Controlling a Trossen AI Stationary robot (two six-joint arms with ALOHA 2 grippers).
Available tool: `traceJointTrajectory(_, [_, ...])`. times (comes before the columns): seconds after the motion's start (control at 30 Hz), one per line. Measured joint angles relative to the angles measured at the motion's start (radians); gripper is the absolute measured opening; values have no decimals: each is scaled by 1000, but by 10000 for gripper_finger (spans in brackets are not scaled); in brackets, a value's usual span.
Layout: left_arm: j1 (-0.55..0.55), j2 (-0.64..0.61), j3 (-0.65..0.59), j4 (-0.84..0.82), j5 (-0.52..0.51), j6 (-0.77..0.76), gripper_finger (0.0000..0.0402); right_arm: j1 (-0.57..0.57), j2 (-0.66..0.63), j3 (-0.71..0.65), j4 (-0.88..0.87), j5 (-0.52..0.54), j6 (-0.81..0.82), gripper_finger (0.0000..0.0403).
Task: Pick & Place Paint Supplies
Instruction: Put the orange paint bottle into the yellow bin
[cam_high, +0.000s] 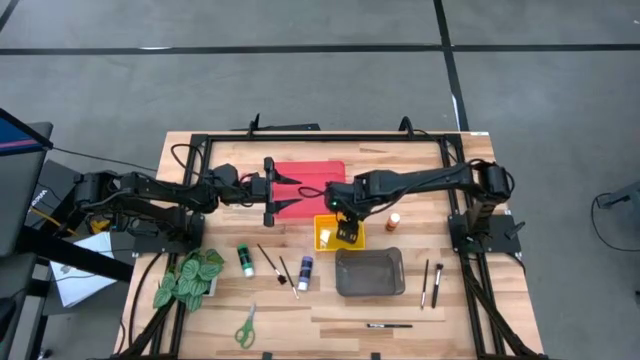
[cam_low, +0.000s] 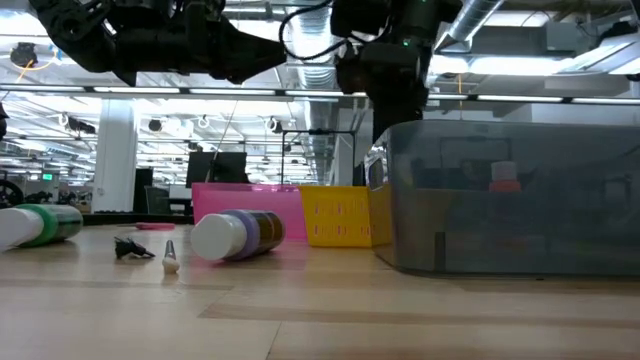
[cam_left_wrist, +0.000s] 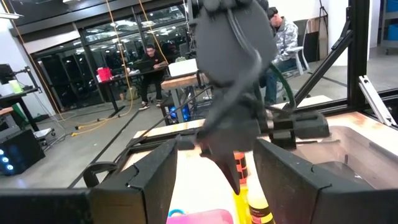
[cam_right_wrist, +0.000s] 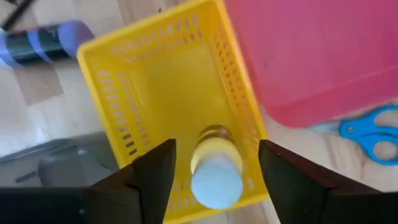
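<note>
A yellow paint bottle (cam_right_wrist: 214, 167) with a white cap sits inside the yellow tray (cam_right_wrist: 137, 74), cap toward my right gripper (cam_right_wrist: 216, 186). That gripper hangs open just above it, pointing steeply down, one finger on each side of the bottle with a gap on both. In the high view it is over the yellow tray (cam_high: 326, 240). My left gripper (cam_high: 298, 192) waits open and level over the red tray (cam_high: 310, 172). A green bottle (cam_high: 245, 260), a purple bottle (cam_high: 305, 268), thin brushes (cam_high: 270, 262) and green scissors (cam_high: 245, 326) lie on the table.
A grey tray (cam_high: 370, 272) stands near the yellow one. A white-capped orange-red bottle (cam_high: 393, 222) stands right of the yellow tray, and two brushes (cam_high: 431, 283) lie farther right. Blue scissors (cam_right_wrist: 372, 134) lie beside the red tray. A leafy plant (cam_high: 190, 278) is at the near left.
</note>
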Motion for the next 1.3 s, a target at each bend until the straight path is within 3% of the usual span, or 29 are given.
traceJointTrajectory(0.2, [0,0,0,-10,0,3,204,-24,-123,1,4,16,6,223])
traceJointTrajectory(0.47, [0,0,0,-38,0,19,204,-21,-236,-36,-177,175,125,223])
traceJointTrajectory(0.9, [0,0,0,-39,0,19,204,-35,-417,-396,-144,193,408,224])
traceJointTrajectory(1.1, [0,0,0,-39,0,19,204,-57,-480,-440,-116,191,476,224])
traceJointTrajectory(1.3, [0,0,0,-39,0,19,204,-45,-438,-451,-97,159,513,224])
